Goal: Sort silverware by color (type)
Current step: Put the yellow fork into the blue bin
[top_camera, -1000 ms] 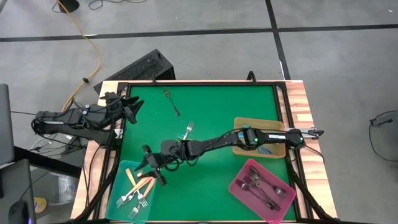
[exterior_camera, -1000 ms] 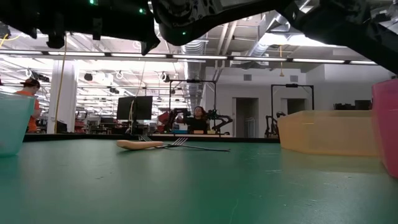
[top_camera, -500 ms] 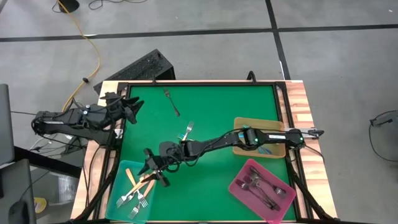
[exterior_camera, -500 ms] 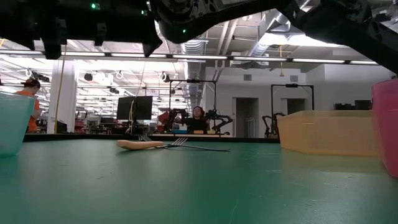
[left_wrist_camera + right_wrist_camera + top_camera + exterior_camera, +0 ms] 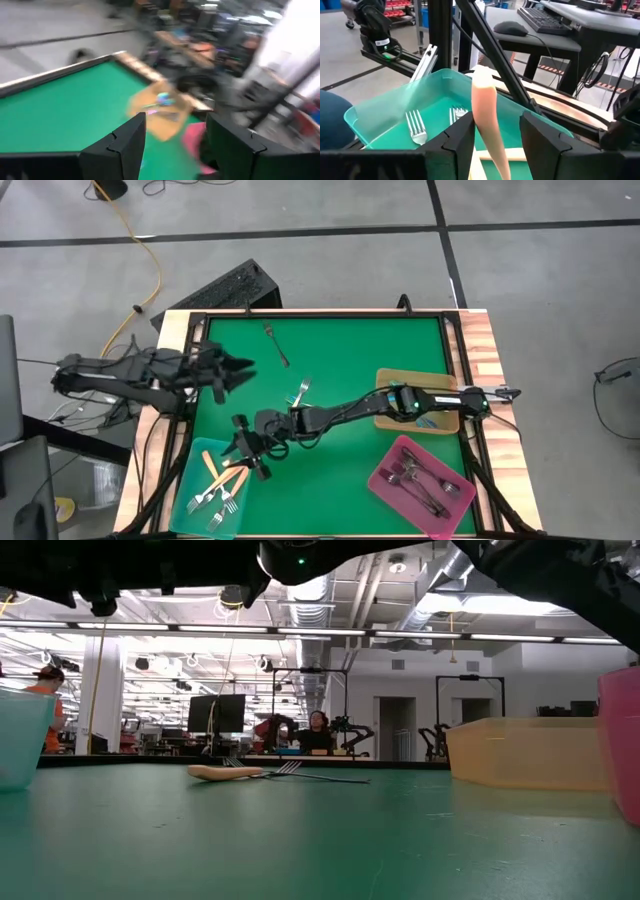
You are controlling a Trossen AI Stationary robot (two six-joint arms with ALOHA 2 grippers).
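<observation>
The right hand (image 5: 246,460) is part open around a cream-handled fork (image 5: 487,117), poised over the teal tray (image 5: 188,488) at seven o'clock on the green tabletop (image 5: 340,350), where more forks lie. The left hand (image 5: 238,368) hangs open above the mat near nine o'clock. A dark fork (image 5: 276,344) lies toward twelve.

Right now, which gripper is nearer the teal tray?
Right. The right gripper hangs over the teal tray's upper edge, part open around a cream-handled fork. The left gripper is open, farther up the table.
</observation>
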